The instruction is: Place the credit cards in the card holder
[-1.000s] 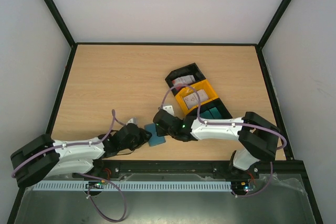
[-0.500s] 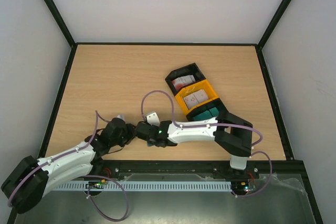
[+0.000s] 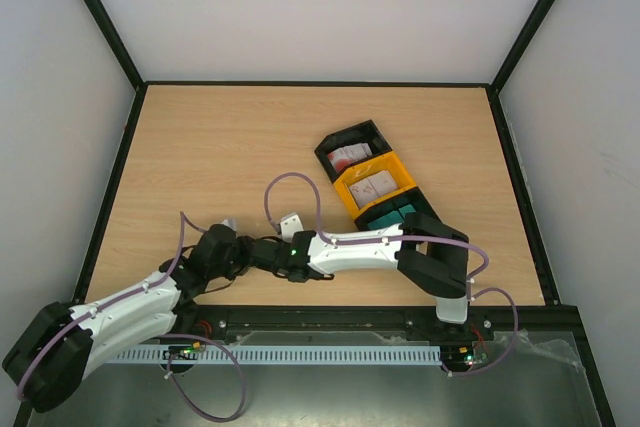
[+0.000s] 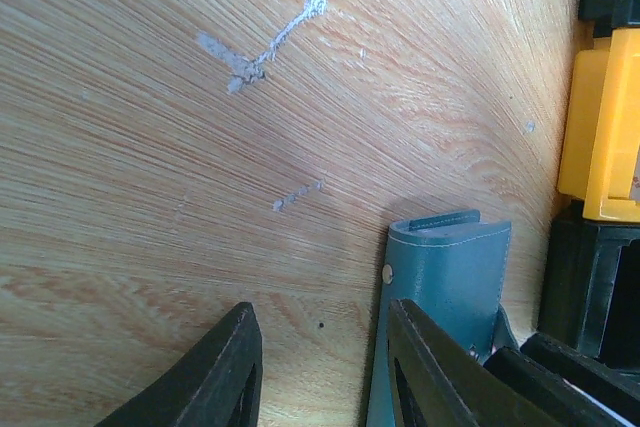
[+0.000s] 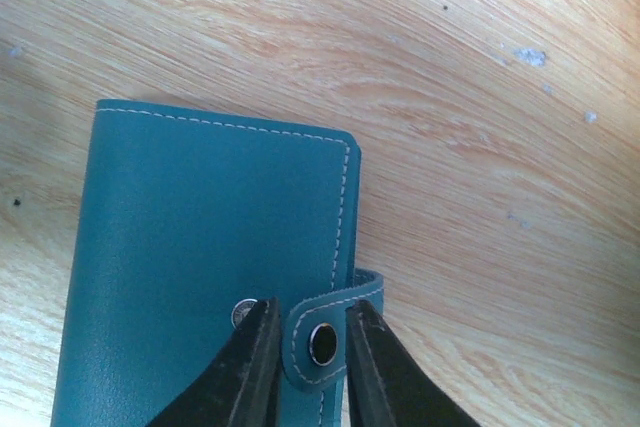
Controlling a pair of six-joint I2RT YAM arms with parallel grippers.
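**Clearances.** The card holder lies flat on the tabletop near the front edge, left of the yellow bin and well apart from it. Bare wood lies open to the left and toward the far side.

**Orientation.** It is folded shut. In the left wrist view its long axis runs away from the camera. The snap tab wraps over one long edge.

**Claws.**
- The right claw is slightly open over the snap tab.
- The left claw stands apart with only wood between its fingers. The card holder is just outside one finger.

**Cards.** The credit cards sit in the bins.

**Change.** One second ago the overhead view showed the card holder between the arms. The right claw now covers it.
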